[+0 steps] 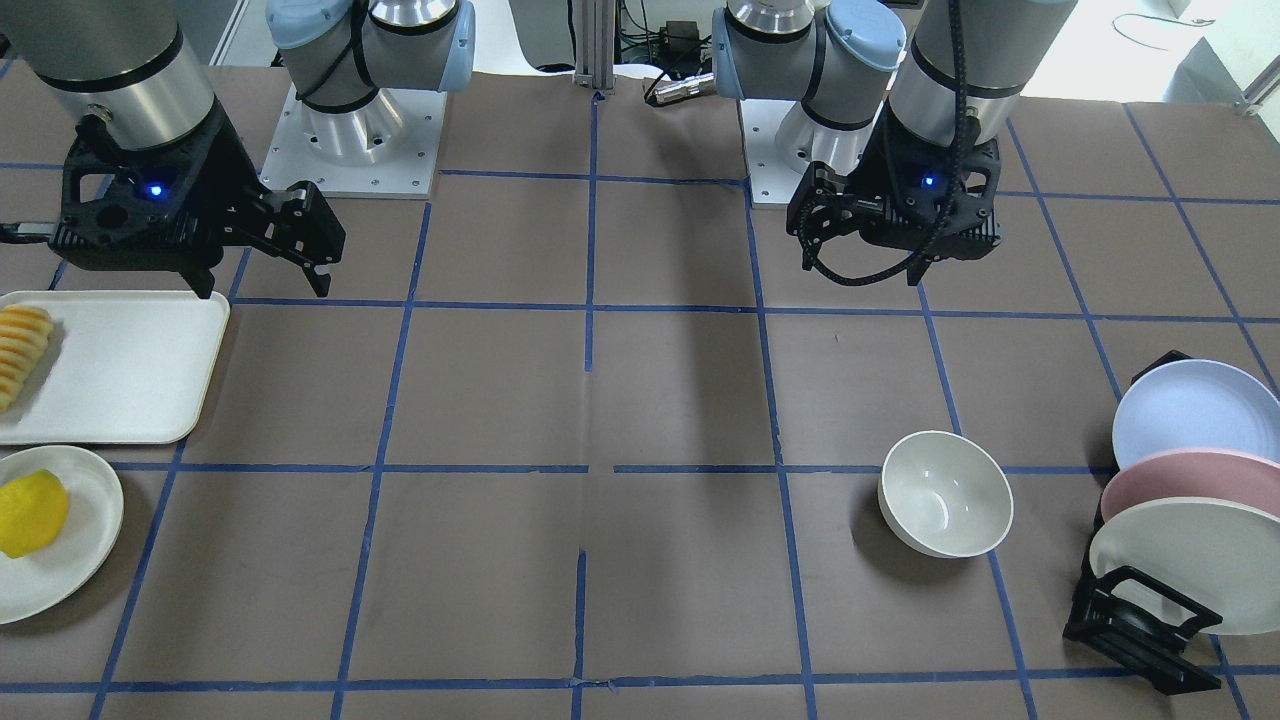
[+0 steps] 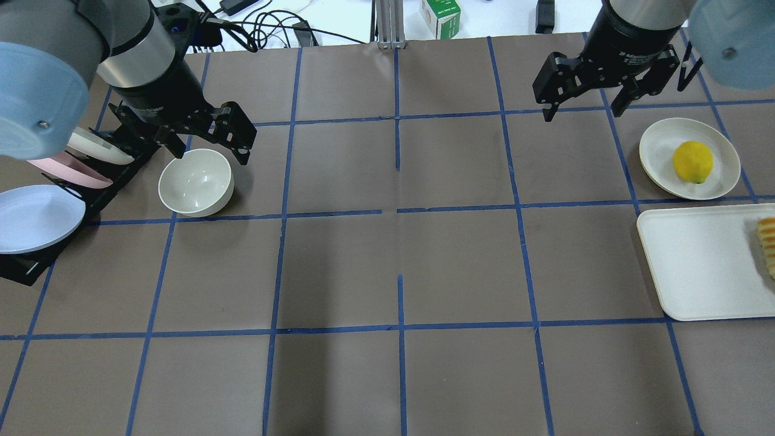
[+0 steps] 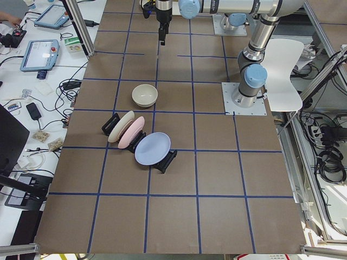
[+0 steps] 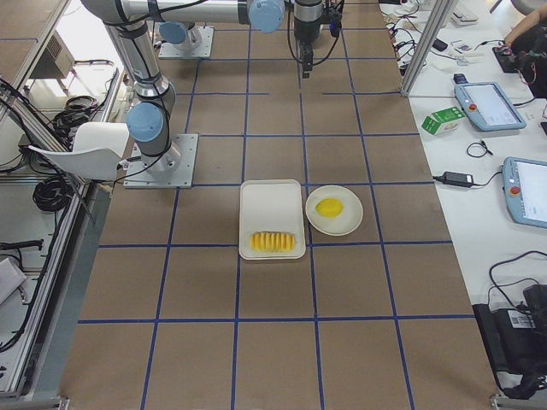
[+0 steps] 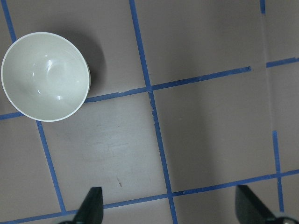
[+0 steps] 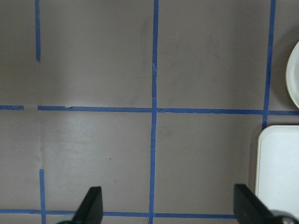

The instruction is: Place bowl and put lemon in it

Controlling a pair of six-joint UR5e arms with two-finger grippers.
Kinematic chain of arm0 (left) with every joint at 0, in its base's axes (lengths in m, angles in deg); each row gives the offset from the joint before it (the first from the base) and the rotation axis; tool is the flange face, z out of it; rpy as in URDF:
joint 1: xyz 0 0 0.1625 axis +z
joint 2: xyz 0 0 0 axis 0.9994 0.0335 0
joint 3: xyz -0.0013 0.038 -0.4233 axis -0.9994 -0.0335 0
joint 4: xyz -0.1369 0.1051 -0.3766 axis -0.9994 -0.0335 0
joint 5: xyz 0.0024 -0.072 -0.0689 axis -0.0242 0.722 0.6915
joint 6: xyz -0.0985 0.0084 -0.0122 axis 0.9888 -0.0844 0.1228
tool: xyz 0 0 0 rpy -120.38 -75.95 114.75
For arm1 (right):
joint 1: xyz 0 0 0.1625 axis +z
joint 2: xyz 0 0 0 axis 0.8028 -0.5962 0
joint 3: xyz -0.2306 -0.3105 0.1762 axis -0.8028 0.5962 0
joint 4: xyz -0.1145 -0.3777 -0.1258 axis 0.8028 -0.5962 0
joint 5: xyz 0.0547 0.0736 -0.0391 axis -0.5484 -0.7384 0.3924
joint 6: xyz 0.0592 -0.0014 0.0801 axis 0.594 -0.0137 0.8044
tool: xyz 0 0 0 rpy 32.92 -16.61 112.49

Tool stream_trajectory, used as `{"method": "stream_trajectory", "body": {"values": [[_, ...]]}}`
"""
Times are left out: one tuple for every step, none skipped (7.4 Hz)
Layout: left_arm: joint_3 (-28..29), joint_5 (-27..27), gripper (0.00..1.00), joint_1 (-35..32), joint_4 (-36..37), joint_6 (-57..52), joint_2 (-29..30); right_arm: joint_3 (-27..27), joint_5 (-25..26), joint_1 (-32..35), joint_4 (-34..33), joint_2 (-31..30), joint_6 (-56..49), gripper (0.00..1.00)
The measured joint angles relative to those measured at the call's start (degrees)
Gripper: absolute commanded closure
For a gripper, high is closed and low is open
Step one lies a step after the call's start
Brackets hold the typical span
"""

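The off-white bowl stands upright and empty on the table on my left side, also in the overhead view and at the upper left of the left wrist view. My left gripper is open and empty, held high and off to one side of the bowl. The yellow lemon lies on a flat cream plate on my right side, but at the left in the front view. My right gripper is open and empty, high above the table and apart from the lemon.
A white tray with ridged sliced food lies beside the lemon's plate. A black rack with pastel plates stands close to the bowl at the table's left end.
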Motion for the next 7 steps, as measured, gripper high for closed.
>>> {"method": "stream_trajectory", "body": {"values": [[-0.01,0.04,0.0,0.2,0.11,-0.01,0.07,0.03,-0.01,-0.01,0.06,-0.08,-0.04,0.0],[-0.02,0.14,0.0,0.25,0.24,0.0,0.27,-0.01,0.02,-0.01,0.16,-0.18,-0.06,0.0],[-0.05,0.21,0.0,0.27,0.37,0.02,0.46,-0.1,0.06,-0.02,0.33,-0.18,-0.09,0.0],[-0.08,0.27,0.0,0.28,0.5,0.02,0.69,-0.06,0.05,-0.19,0.53,0.02,-0.34,0.0],[-0.08,0.28,0.0,0.28,0.59,0.05,0.92,0.16,0.04,-0.81,0.49,0.54,-1.61,0.0],[-0.07,0.21,0.0,0.27,0.63,0.08,1.06,0.47,0.11,-2.99,0.28,1.22,-4.71,0.0],[-0.11,0.12,0.0,0.24,0.62,0.1,1.04,0.75,0.47,-7.65,0.45,1.78,-9.94,0.0]]}}
